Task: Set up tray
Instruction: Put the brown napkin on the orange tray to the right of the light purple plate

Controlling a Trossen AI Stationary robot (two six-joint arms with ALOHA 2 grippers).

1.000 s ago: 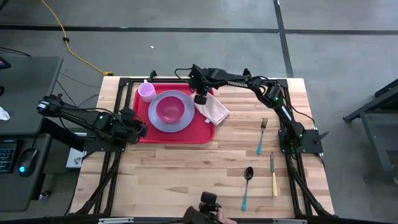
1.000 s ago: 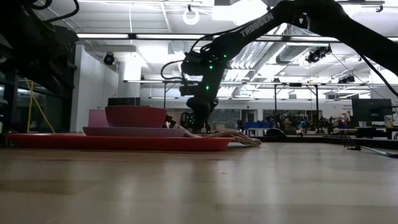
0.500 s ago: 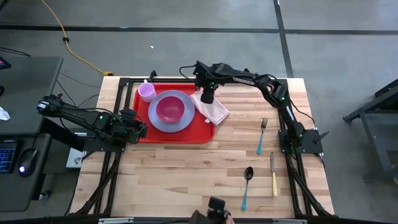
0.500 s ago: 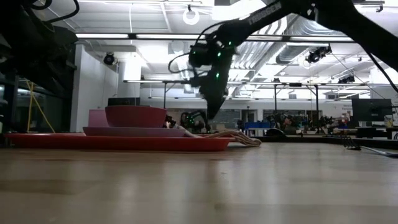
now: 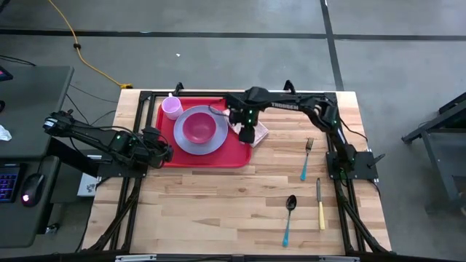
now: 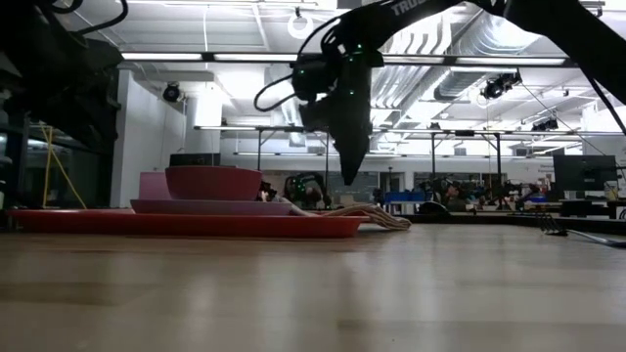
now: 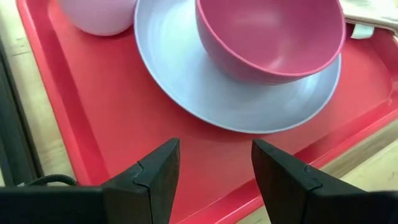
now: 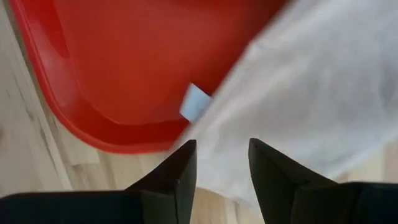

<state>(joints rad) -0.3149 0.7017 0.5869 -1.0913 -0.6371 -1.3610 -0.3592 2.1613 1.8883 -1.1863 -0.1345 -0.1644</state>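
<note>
Light wooden plank bench [image 5: 218,196]; at upper left, flat red plastic tray [image 5: 211,156], pale folded cloth [image 5: 261,132] overlapping its right edge; fork [image 5: 306,158], spoon [image 5: 289,217], yellow-handled knife [image 5: 320,204] at right.

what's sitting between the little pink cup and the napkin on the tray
In the high view, a plate holding a bowl sits between cup and napkin.

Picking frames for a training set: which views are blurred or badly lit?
Right wrist view: the napkin and tray are smeared, soft. Low view: bright ceiling lights leave the right arm a silhouette. Left wrist view: sharp, evenly lit bowl. High view: even light.
</note>
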